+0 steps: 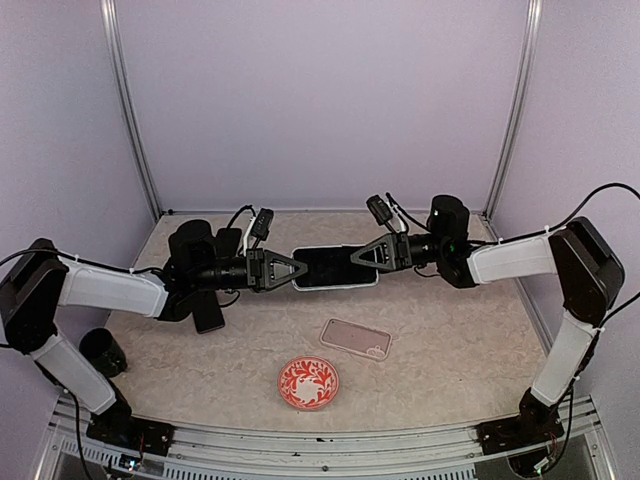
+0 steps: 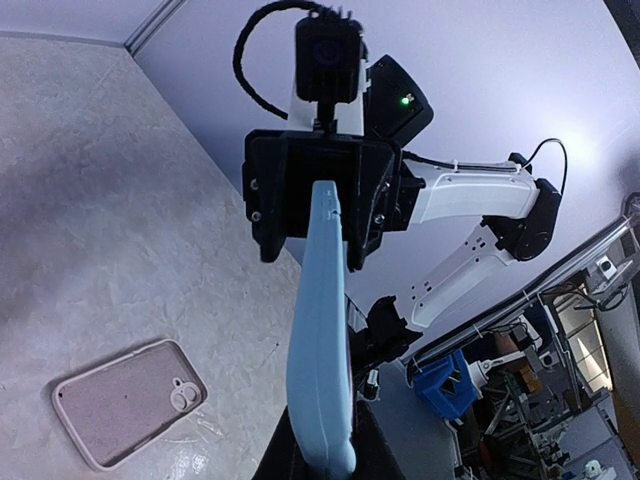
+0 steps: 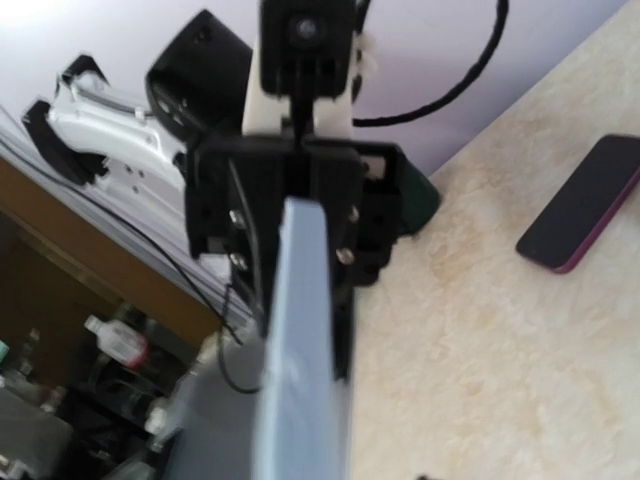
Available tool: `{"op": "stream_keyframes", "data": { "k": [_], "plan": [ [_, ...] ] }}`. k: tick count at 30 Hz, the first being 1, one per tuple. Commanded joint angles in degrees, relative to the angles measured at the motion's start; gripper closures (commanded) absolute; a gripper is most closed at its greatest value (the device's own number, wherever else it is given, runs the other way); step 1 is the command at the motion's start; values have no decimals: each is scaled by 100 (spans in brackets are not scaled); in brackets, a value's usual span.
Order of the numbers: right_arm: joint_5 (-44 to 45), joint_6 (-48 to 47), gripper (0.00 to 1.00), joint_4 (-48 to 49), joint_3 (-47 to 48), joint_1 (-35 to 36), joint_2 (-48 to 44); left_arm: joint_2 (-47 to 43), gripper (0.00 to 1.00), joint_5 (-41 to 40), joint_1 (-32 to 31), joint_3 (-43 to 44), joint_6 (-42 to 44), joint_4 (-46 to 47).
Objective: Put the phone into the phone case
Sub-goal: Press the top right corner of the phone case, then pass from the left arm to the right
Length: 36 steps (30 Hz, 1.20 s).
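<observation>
Pale-blue-edged phone (image 1: 335, 268), dark screen up, hangs above the table (image 1: 450, 350) between the two arms, long axis left to right.

- Left gripper (image 1: 298, 270): jaws closed on the phone's left end. Its wrist view shows the phone edge-on, running away from the fingers.
- Right gripper (image 1: 358, 258): jaws straddle the phone's right end. They are not clamped, only around it.
- Phone case (image 1: 356, 338): pinkish, lies flat on the table, near side of the phone and apart from it, open side up, camera cut-out visible in the left wrist view.
- Step in hand, as I judge it: a handover or two-handed re-grip in mid-air; insertion not yet begun.
- Next move calls for one secure hold, then bringing the phone down over the case, aligned with it and camera end matched.
- Around: red patterned dish (image 1: 308, 383) near the front edge, black cup (image 1: 103, 352) at far left, a second dark phone (image 3: 585, 205) lying on the table.
- No brand, label or writing legible.
</observation>
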Motion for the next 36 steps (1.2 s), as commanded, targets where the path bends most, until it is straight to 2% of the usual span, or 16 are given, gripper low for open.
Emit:
{"op": "stream_keyframes", "data": {
  "k": [1, 4, 7, 9, 12, 14, 19, 23, 26, 31, 36],
  "plan": [
    [-34, 7, 54, 203, -144, -31, 44, -151, 100, -4, 68, -9, -86, 880],
    [-42, -26, 55, 149, -157, -16, 43, -225, 100, -108, 65, -54, -33, 875],
    [-42, -1, 60, 196, -171, 16, 48, -251, 100, -87, 64, -26, -20, 871],
    [-54, 34, 72, 242, -173, 36, 61, -222, 100, -59, 56, -11, -24, 859],
    [-109, 177, 99, 429, -189, 48, 79, -191, 100, -32, 51, -1, -11, 821],
    [-117, 165, 100, 427, -205, 48, 58, -189, 88, -21, 53, -9, -11, 805],
    [-54, 20, 100, 233, -238, -9, 11, -362, 66, 149, 292, -195, -244, 1094],
    [-25, -9, 100, 209, -262, -49, 0, -532, 52, 273, 665, -525, -764, 1736],
    [-45, 7, 100, 225, -255, -49, 8, -545, 43, 242, 685, -493, -655, 1415],
    [-152, -38, 100, 201, -233, -49, -8, -455, 40, 58, 670, -123, -178, 446],
    [-220, -99, 100, 116, -211, -49, -44, -281, 39, -192, 571, 563, 669, -1258]
  ]
}}
